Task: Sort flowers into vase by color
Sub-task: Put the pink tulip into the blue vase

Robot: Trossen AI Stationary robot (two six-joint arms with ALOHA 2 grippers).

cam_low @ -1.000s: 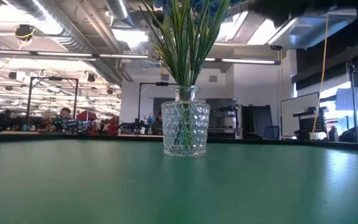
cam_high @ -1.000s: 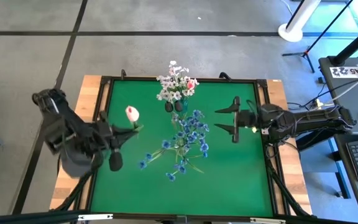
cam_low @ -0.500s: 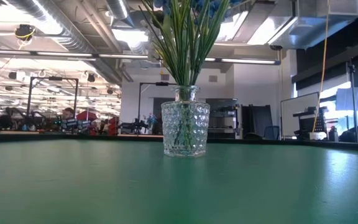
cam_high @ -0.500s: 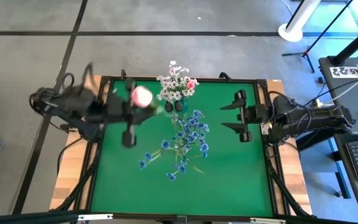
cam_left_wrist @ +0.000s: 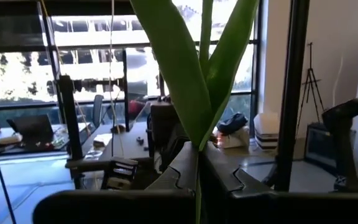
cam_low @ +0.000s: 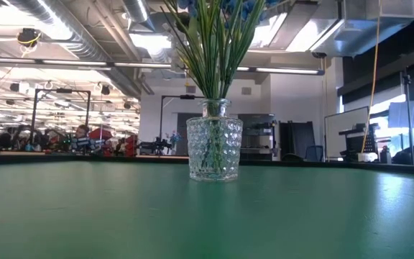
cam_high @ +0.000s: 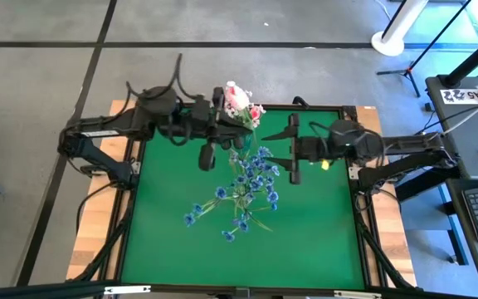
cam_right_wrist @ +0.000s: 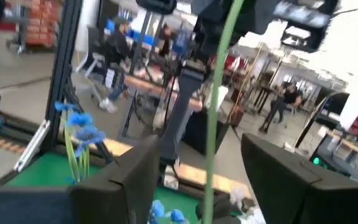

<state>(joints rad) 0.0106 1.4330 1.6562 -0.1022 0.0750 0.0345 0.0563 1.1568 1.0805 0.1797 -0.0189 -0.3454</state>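
Observation:
My left gripper (cam_high: 222, 110) is shut on a pink tulip (cam_high: 237, 96) and holds it high over the far middle of the green mat, above the white flowers (cam_high: 222, 126), which it partly hides. The blue flowers (cam_high: 247, 187) stand in a clear glass vase (cam_low: 214, 151) at the mat's centre. My right gripper (cam_high: 293, 149) hovers open to the right of the two bunches with nothing in it. In the right wrist view the tulip's stem (cam_right_wrist: 213, 118) shows farther off, between the spread fingers of my right gripper (cam_right_wrist: 201, 165). My left gripper pinches the tulip's thin green stem (cam_left_wrist: 197, 186) between its two fingers, just below where the long leaves (cam_left_wrist: 185, 81) branch off. The fingers lie level, coming from the table's left, across the stem. The flower stands upright, bud on top, lifted clear of the table.
A raised black frame (cam_high: 355, 166) rims the green mat, with wooden boards outside it. Bare mat lies near the front edge (cam_high: 239, 257) and on both sides of the blue flowers. Beyond the table there is a workshop with people and desks.
My left gripper has swung the tulip from the mat's left side toward the far edge and the right, rising until it is over the white flowers. It has turned level, and the flower now stands upright. My right gripper has risen and come toward the centre.

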